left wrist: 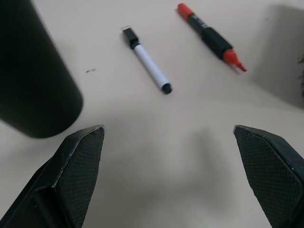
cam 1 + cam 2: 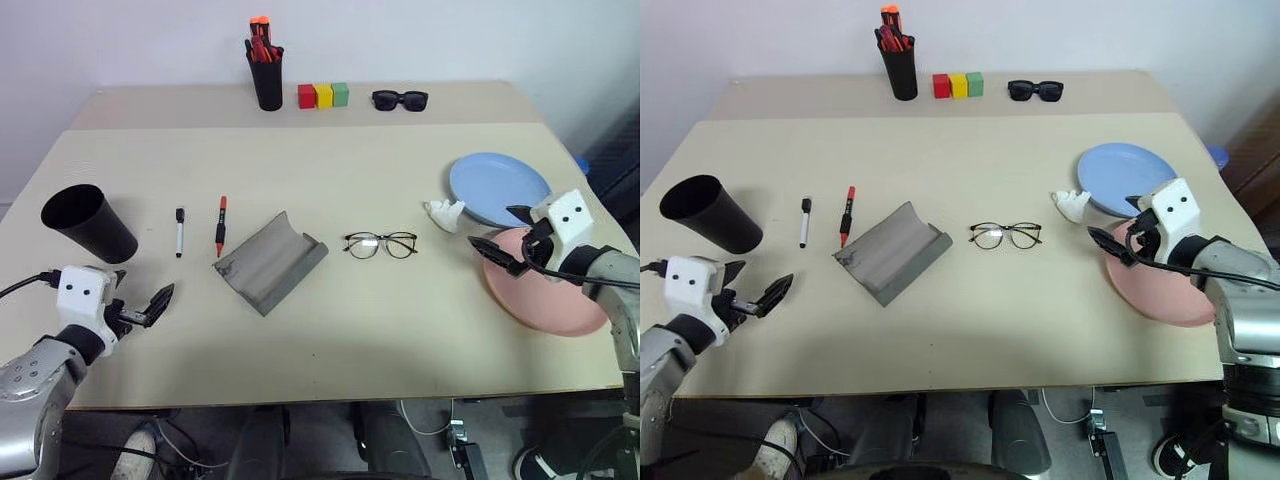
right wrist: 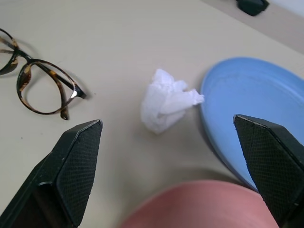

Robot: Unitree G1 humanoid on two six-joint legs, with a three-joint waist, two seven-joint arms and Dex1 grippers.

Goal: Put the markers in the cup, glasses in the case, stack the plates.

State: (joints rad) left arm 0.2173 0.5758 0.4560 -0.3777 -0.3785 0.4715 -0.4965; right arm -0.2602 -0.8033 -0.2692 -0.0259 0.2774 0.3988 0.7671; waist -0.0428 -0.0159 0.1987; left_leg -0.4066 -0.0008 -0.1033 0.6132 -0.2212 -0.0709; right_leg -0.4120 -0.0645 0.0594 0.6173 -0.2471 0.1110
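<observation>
A black cup (image 2: pixel 88 222) stands upright at the table's left. Beside it lie two markers, one white-bodied (image 2: pixel 180 231) and one black with a red cap (image 2: pixel 221 225). The grey case (image 2: pixel 270 261) sits open in the middle, with the wire-rimmed glasses (image 2: pixel 381 244) to its right. The blue plate (image 2: pixel 498 188) and the pink plate (image 2: pixel 545 285) rest edge to edge at the right. My left gripper (image 2: pixel 142 287) is open near the front left, short of the markers (image 1: pixel 148 61). My right gripper (image 2: pixel 497 228) is open over the pink plate's far left rim, empty.
A crumpled white tissue (image 2: pixel 444 213) lies just left of the blue plate. At the back stand a tall black pen holder (image 2: pixel 266 68), three coloured blocks (image 2: pixel 323 95) and dark sunglasses (image 2: pixel 400 99). The table's front edge runs close below both arms.
</observation>
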